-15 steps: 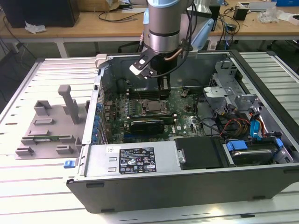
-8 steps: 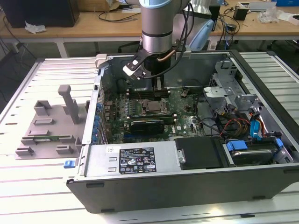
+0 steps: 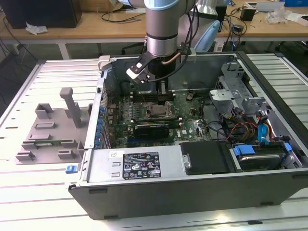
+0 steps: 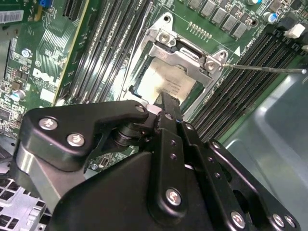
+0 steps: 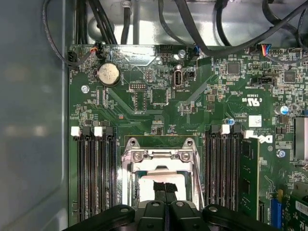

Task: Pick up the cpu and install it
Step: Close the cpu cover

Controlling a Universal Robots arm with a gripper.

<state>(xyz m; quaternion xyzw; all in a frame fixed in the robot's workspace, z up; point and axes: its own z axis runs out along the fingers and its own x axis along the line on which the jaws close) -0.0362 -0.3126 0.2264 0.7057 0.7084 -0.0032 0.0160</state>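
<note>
Over the socket (image 5: 159, 155), my gripper (image 5: 165, 186) hovers fully closed, holding nothing afaict, tips at the cpu (image 4: 160, 79); a sideways nudge could unseat it, imo.

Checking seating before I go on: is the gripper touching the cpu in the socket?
Cannot tell. In both wrist views the gripper overlaps the cpu lying in the socket, but neither shows contact or a gap.

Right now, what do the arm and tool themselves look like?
The arm is a silver-grey cylinder with black cables hanging beside it. The tool is matt black, built of jointed links fastened with silver screws, tapering to two slim fingers.
</note>
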